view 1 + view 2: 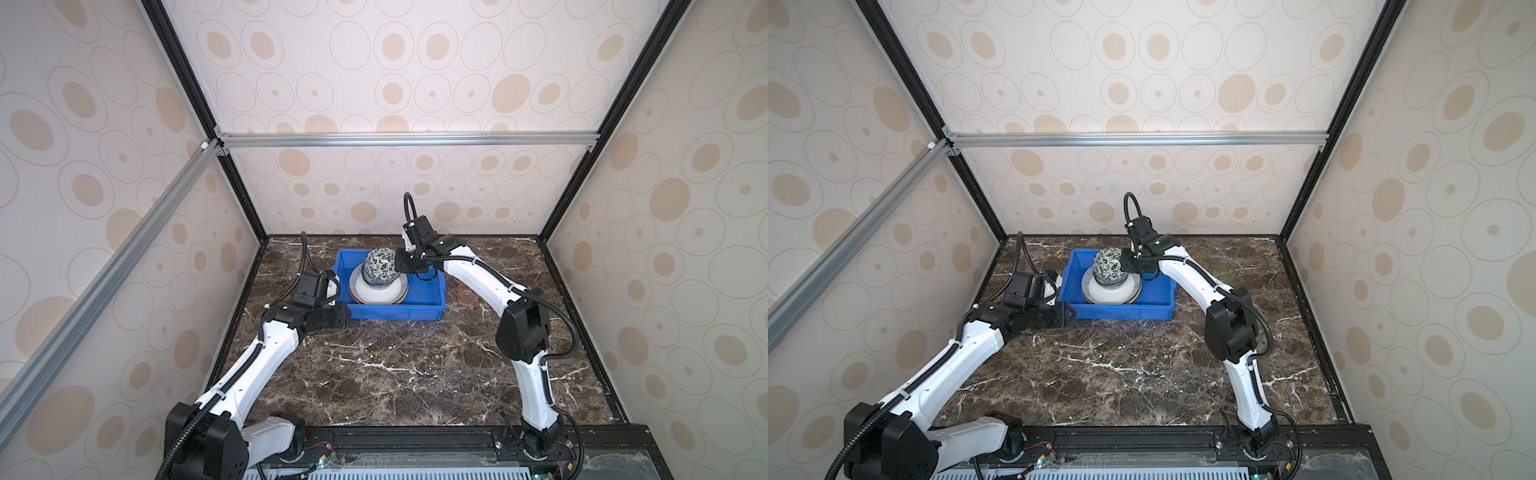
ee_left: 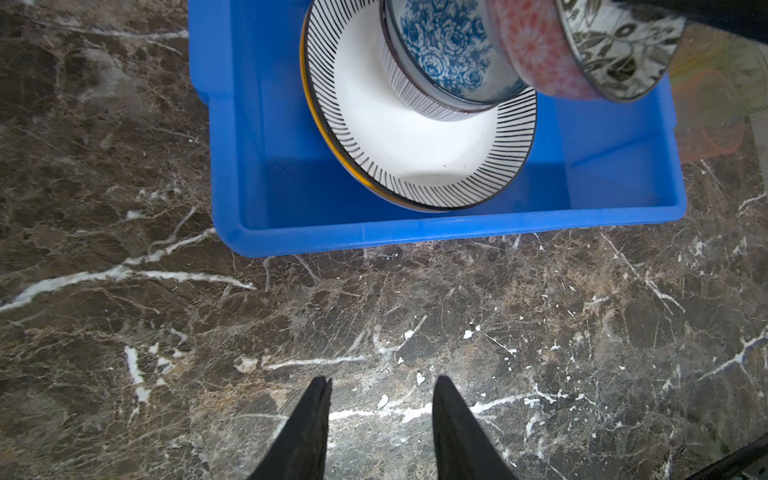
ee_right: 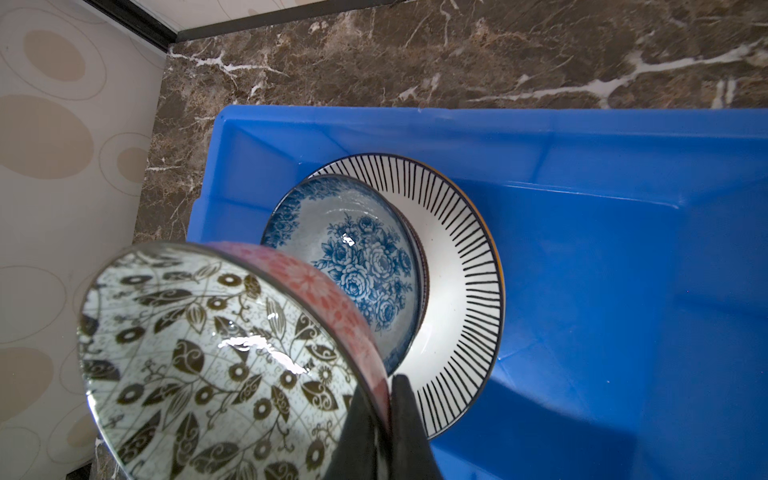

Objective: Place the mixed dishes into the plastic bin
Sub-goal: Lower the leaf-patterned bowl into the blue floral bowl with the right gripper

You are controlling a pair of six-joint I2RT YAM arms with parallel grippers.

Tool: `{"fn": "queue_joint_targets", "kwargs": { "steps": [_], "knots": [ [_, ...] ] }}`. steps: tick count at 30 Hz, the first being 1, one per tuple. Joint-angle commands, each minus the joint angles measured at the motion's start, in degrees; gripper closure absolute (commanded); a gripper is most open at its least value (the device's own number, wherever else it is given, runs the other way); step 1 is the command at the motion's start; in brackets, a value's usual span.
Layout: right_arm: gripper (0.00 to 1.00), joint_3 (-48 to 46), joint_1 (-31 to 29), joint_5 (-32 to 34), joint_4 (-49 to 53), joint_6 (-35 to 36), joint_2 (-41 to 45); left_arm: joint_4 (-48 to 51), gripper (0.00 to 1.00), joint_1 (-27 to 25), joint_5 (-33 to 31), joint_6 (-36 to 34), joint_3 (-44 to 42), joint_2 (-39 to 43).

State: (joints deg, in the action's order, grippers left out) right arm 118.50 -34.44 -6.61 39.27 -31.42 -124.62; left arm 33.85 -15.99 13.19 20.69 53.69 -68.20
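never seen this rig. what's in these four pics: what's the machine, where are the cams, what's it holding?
Two white robot arms, left arm and right arm, are mounted at the near edge of a marble table. The two wide pictures come from one high stereo camera, so they nearly match. The two close-ups come from a camera on each wrist, looking along the jaws. On the table sits a blue bin holding a striped-rim plate with a blue floral bowl on it. A pink tumbler stands outside the bin. The right jaws pinch the rim of a leaf-patterned bowl, tilted above the bin. The left jaws are open and hold nothing.
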Motion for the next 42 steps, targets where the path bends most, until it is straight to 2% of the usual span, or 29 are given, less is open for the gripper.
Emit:
{"fn": "queue_joint_targets", "kwargs": {
  "steps": [1,42],
  "knots": [
    [1.0,2.7,-0.5,0.4,-1.6,0.5,-0.9,0.0,0.59,0.6,0.3,-1.6,2.8,-0.4],
    [1.0,4.9,-0.5,2.3,-3.7,0.4,-5.8,1.0,0.58,1.0,0.4,-1.1,3.7,-1.3]
  ]
}}
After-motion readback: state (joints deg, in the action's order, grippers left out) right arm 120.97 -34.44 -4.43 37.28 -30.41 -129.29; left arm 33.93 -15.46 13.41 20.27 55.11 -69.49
